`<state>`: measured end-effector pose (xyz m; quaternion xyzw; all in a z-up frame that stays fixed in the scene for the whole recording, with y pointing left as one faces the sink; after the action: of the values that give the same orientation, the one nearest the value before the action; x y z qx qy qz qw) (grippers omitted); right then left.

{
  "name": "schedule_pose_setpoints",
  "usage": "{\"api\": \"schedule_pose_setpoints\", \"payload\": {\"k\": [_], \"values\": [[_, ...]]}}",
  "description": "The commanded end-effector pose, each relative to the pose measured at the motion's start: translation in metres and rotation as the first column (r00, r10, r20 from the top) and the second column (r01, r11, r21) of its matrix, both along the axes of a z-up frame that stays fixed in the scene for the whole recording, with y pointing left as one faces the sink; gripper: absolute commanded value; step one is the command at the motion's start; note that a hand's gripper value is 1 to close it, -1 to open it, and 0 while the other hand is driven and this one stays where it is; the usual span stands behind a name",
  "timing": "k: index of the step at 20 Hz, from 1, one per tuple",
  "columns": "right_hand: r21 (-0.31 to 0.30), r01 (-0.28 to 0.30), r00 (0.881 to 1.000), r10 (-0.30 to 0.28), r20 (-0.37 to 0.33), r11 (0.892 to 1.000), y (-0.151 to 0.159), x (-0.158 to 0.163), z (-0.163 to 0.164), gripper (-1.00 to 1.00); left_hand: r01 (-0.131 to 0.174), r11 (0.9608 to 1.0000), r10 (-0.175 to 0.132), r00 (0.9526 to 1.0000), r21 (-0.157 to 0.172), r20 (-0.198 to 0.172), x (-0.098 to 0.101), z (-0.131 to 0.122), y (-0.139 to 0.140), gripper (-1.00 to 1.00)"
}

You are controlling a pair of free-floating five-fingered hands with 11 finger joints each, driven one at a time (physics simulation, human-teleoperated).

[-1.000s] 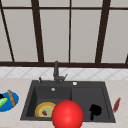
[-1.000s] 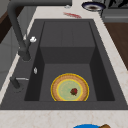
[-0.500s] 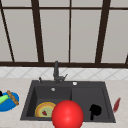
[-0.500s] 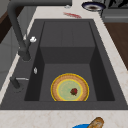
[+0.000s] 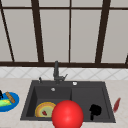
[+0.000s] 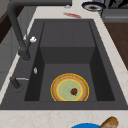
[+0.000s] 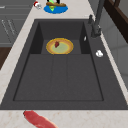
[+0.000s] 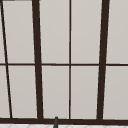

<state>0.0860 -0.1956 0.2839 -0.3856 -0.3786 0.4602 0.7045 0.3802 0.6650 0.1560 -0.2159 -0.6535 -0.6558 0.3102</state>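
right hand: the black right hand (image 5: 95, 110) is seen in the front view, in line with the right half of the black stone-look single-basin sink (image 5: 87, 85); whether its fingers are curled cannot be told, and nothing is seen held.
left hand: a black sliver at the picture's left edge, by the blue plate, is probably the left hand (image 5: 0, 95); its fingers cannot be made out.
nearest thing: a big glossy red ball (image 5: 67, 115) is seen just left of the right hand, overlapping the sink's front rim; contact cannot be judged.
right of hand: a long red strip-shaped piece (image 5: 116, 104) lies on the pale speckled worktop (image 5: 15, 85), apart from the hand.
basin: a round yellow-rimmed plate with a green centre (image 6: 53, 87) lies flat on the bottom, with a small dark-red morsel (image 6: 74, 91) on it.
far left: a round blue plate (image 5: 13, 105) carries a green-yellow corn cob (image 5: 4, 102) and a brown bread stick (image 5: 10, 97).
risk 1: depth is likely to be misjudged, since the hand is placed by the front view alone; the sink wall or rim could be struck.
risk 2: the red ball could be nudged and sent rolling if the hand is swung left.
risk 3: the red strip could be swept off the worktop by a sweep to the right.
front view adds: hand, ball and dark bent tap (image 5: 56, 71) together.
side views add: the plate's inside and the morsel; the left side view also gives a dark round bowl (image 6: 93, 6) on the far worktop.
upper view: window bars and panes are shown.
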Motion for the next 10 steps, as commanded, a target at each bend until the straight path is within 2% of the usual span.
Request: {"api": "schedule_pose_setpoints", "payload": {"k": [1, 6, 7, 8, 10], "values": [[0.0, 0.0, 1.0, 0.0, 0.0, 1.0, 0.0, 0.0, 0.0, 0.0, -0.061, 0.9981, 0.061, 0.9973, 0.012, -0.042, 0.0, 0.0, -0.008, -1.0], [0.0, 0.0, 1.0, 0.0, 0.0, 1.0, 0.0, 0.0, 0.0, 0.0, -0.041, 0.9991, 0.042, 0.9945, 0.012, -0.096, -0.016, 0.001, -0.008, -1.0], [0.0, 0.0, 1.0, 0.0, 0.0, 1.0, 0.0, 0.0, 0.0, 0.0, -0.026, 0.9996, 0.027, 0.9954, 0.012, -0.092, -0.021, 0.001, -0.012, -1.0], [0.0, 0.0, 1.0, 0.0, 0.0, 1.0, 0.0, 0.0, 0.0, 0.0, -0.009, 1.0, 0.009, 0.9977, 0.003, -0.067, -0.021, -0.003, -0.012, -1.0], [0.0, 0.0, 1.0, 0.0, 0.0, 1.0, 0.0, 0.0, 0.0, 0.0, 0.02, 0.9998, -0.02, 0.9984, -0.002, -0.053, -0.024, -0.008, -0.009, -1.0]]}}
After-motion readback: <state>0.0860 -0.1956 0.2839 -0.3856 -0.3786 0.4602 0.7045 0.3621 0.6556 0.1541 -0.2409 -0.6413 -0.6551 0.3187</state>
